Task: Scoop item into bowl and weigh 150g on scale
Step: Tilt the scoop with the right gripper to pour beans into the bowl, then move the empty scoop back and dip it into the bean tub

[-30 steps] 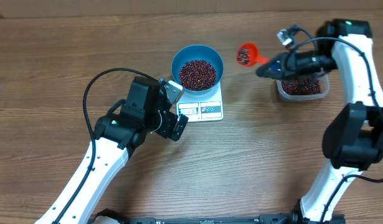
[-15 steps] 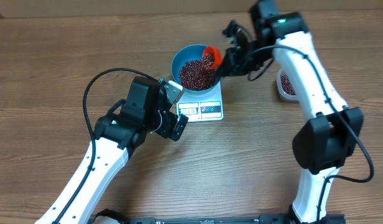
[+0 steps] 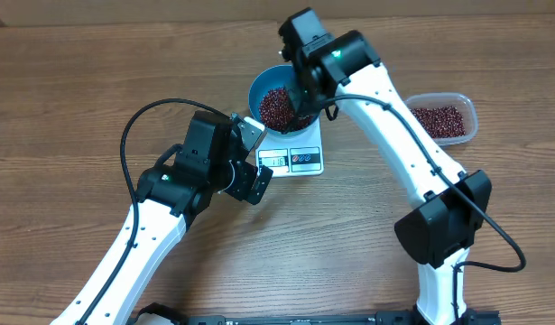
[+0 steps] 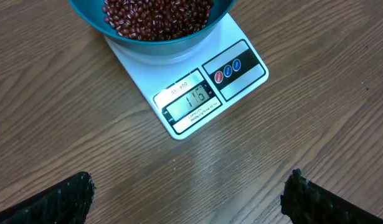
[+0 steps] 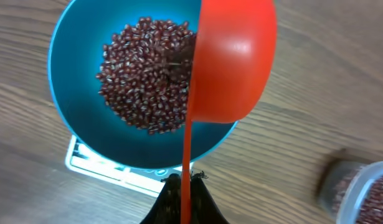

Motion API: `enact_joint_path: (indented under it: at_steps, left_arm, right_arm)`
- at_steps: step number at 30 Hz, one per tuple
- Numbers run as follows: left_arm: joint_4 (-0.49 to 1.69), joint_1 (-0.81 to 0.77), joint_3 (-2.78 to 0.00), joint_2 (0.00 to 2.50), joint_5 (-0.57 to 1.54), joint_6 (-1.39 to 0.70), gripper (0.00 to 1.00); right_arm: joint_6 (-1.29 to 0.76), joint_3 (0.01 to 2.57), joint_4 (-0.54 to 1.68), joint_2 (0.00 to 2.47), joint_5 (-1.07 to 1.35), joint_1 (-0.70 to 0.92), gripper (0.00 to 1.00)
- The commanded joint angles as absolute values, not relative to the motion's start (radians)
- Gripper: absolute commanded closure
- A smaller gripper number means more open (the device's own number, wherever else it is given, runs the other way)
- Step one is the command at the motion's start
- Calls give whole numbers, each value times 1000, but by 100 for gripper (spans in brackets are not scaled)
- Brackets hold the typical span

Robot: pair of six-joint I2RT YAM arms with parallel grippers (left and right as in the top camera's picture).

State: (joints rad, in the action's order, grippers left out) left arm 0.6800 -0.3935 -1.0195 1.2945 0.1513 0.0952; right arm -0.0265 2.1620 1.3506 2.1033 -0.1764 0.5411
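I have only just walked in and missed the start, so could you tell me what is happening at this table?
The right gripper, shut on the handle of a red scoop, tips it over the blue bowl, which sits on the white scale holding a heap of red-brown beans. The display appears to read 116, short of the target. The left gripper hangs open and empty before the scale. A clear tub of more beans stands apart.

My overhead camera looks straight down on the whole tabletop (image 3: 78, 72); both wrist cameras hang close above the scale (image 3: 295, 160) and bowl (image 3: 255, 90), which all views share.
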Motion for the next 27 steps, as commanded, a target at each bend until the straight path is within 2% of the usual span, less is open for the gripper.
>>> enact_joint_path:
  at_steps: [1,9,15,22,27]
  left_arm:
    - [676,-400,-1016,1302,146,89,0]
    - [676,-400,-1016,1302,146,89,1]
    - [676,-400,-1016,1302,146,89,1]
    - [676,-400,-1016,1302,146,89,0]
    - [676,-400,-1016,1302,146,89,0]
  right_arm:
    - [-38,2194,1351,2096,-304,570,96]
    - [-38,2194,1366,2096,-336,590,96]
    - [-37,2195,1365,2074,-202,557,96]
    - [9,2195,1367,1972,75,415,96]
    - [8,2195,1435,1884,99,240,96]
